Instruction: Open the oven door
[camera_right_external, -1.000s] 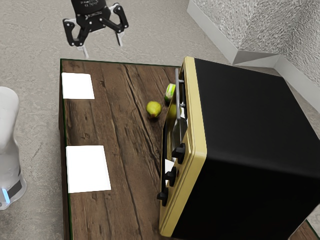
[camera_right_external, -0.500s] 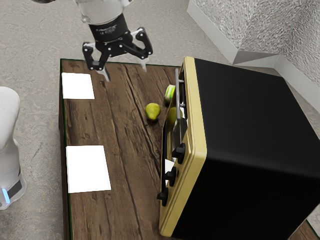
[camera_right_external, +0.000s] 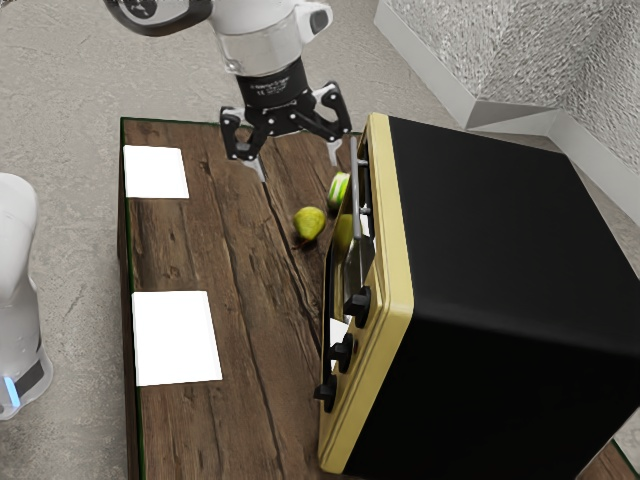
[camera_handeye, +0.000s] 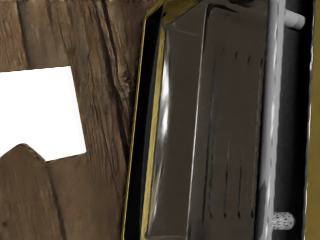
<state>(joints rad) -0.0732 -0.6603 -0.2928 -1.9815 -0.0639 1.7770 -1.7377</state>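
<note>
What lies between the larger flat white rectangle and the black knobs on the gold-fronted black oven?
Just bare brown wooden tabletop between the rectangle and knobs, in the exterior view.

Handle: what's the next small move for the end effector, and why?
Probably shift the end effector a little toward the exterior view's right, to bring the handle between its fingers. They stand open and empty, and both tips show on the exterior view's left of the handle.
</note>
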